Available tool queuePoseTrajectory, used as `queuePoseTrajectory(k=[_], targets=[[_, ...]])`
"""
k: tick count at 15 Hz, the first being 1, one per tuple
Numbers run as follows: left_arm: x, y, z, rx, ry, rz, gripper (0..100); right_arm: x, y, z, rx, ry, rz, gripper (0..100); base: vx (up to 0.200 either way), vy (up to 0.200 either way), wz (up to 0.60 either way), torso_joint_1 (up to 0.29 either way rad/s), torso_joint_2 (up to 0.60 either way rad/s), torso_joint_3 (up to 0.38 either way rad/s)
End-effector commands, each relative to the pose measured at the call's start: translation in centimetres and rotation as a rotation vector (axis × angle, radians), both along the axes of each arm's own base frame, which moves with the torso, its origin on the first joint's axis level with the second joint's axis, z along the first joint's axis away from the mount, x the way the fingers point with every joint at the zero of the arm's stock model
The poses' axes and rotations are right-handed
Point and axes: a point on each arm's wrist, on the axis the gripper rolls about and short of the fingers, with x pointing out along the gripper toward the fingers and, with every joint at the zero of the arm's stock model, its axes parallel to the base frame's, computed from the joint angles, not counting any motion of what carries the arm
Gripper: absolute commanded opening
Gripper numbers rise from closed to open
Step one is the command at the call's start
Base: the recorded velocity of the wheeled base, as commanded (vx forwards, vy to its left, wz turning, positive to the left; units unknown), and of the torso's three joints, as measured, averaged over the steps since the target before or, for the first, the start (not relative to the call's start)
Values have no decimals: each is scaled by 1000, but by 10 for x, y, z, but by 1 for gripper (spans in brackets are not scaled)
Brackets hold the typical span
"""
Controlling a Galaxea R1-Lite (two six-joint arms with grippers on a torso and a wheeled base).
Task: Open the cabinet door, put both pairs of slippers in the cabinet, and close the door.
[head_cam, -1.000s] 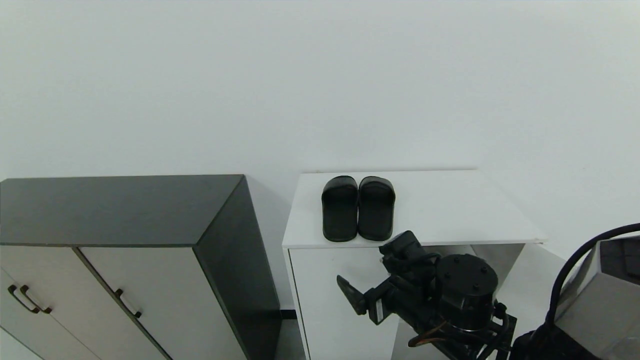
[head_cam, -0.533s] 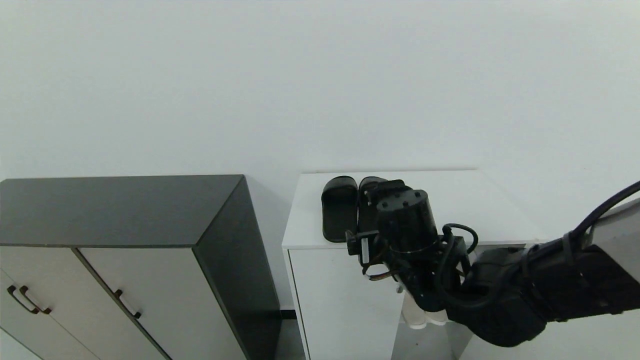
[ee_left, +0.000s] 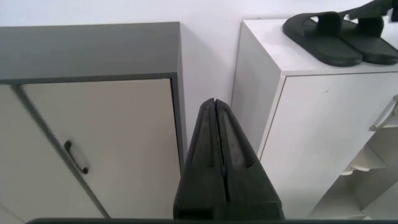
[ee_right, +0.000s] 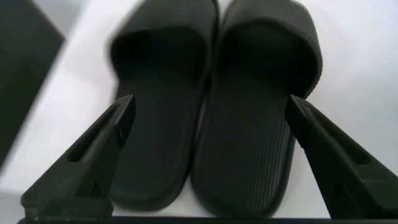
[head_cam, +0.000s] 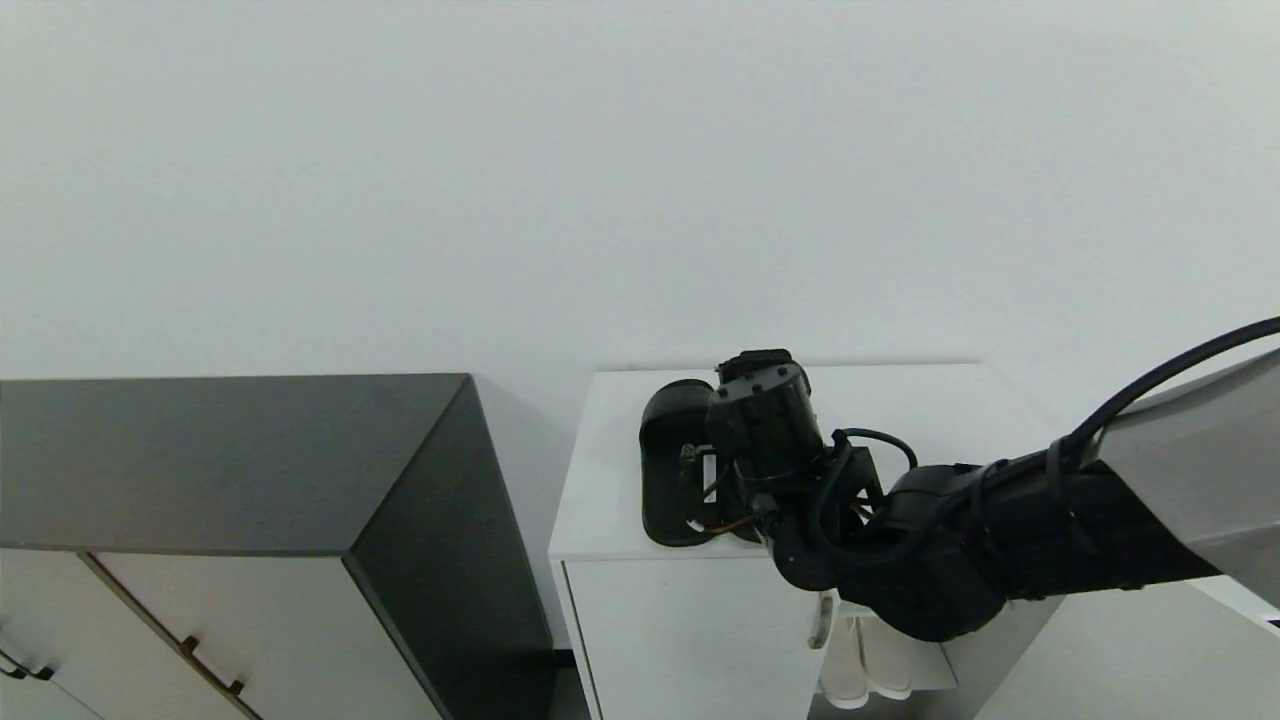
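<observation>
Black slippers [ee_right: 245, 124] near front edge of white cabinet [head_cam: 930, 420] top, right gripper [ee_right: 210, 106] spread astride both (left gripper [ee_left: 214, 109] closed); off-centre squeeze likely to shove one off.

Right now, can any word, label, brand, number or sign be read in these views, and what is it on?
No readable text anywhere.
black slippers: plain, no print visible.
white cabinet and dark cabinet: no labels or signs.
small white patch on the right arm: too small to read.
</observation>
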Motion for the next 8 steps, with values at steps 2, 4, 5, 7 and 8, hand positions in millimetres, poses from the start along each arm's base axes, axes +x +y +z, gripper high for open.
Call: queuePoseTrajectory(k=[2,4,5,7,8], targets=[[0,0,0,1,0,0,0,14,2,-17,-21,20,-21,100,0,0,0,0,0,0],[0,0,0,0,-1,0,0,34,6,-29,-10,23,-55,100,0,0,0,0,0,0],[0,0,0,0,1,0,0,43,8,-31,-3,15,-63,100,0,0,0,0,0,0],[0,0,0,0,1,0,0,60,11,-34,2,2,-81,100,0,0,0,0,0,0],[0,0,0,0,-1,0,0,62,12,-34,1,-2,-83,100,0,0,0,0,0,0]])
